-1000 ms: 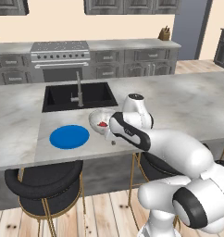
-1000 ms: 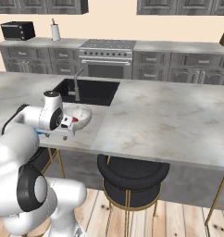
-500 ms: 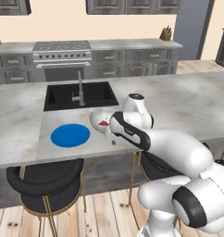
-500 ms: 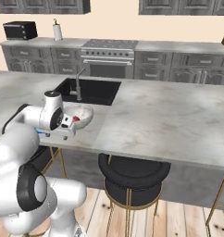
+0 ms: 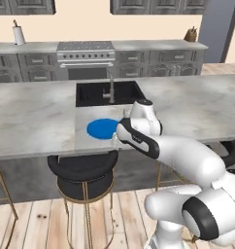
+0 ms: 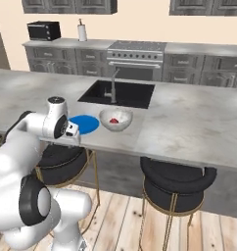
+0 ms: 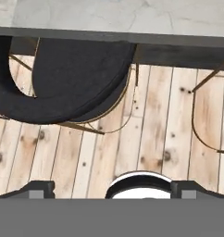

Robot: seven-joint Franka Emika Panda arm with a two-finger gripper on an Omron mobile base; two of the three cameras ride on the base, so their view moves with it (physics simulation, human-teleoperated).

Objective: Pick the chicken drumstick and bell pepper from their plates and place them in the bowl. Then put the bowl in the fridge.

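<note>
The bowl (image 6: 116,119) sits on the marble desk (image 6: 189,122) just in front of the black sink (image 6: 118,93), and inside it a red bell pepper (image 6: 114,120) shows against the pale speckled wall. Whether the chicken drumstick lies in there too cannot be made out from the right base view. One blue plate (image 6: 84,124) lies flat just beside the bowl, on its left in that view, bare on top; in the left base view the same plate (image 5: 104,128) is partly covered by the white arm.

The tool (image 7: 111,189) stands wide open and holds nothing (its two dark fingertips (image 7: 36,189) sit far apart at the bottom of the hand view). It hangs at the near edge of the desk, past the plate, and looks down over that edge at a black stool seat (image 7: 67,78) and the wooden floor (image 7: 155,134) below.

A second black stool (image 6: 175,184) stands under the desk further to the right. Behind the desk runs a row of grey cabinets with a steel stove (image 6: 135,54) and a dark microwave (image 6: 44,30)
</note>
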